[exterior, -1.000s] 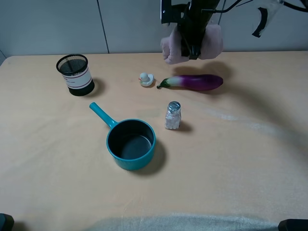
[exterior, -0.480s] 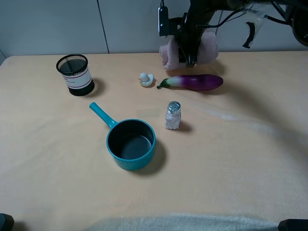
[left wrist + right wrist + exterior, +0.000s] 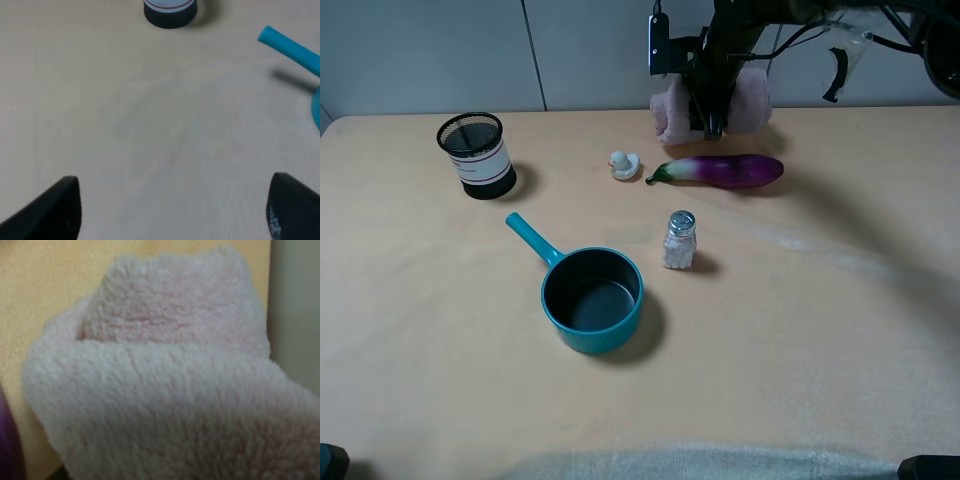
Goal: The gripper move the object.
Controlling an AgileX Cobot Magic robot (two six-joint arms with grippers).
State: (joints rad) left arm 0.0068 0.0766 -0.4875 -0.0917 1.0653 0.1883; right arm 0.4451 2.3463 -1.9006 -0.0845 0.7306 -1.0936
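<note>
The object, a fluffy mauve-pink plush towel (image 3: 670, 112), is at the back of the table by the wall, just behind the purple eggplant (image 3: 725, 170). My right gripper (image 3: 710, 100) comes down from above and is shut on the towel's middle, with a pink lobe bulging out on each side. I cannot tell whether the towel touches the table. In the right wrist view the towel (image 3: 165, 390) fills the frame and hides the fingers. My left gripper (image 3: 175, 212) is open and empty over bare table, with a dark fingertip (image 3: 60, 207) at each lower corner.
A black mesh cup (image 3: 477, 155) stands at the back left and also shows in the left wrist view (image 3: 170, 9). A teal saucepan (image 3: 592, 298) sits mid-table with its handle (image 3: 290, 45) pointing back-left. A small duck (image 3: 624, 164) and a shaker (image 3: 679, 239) are near the eggplant.
My right gripper has lowered the towel a little, down and slightly left, to just behind the eggplant. Hardly any movement in the last half second. Nothing else has moved.
</note>
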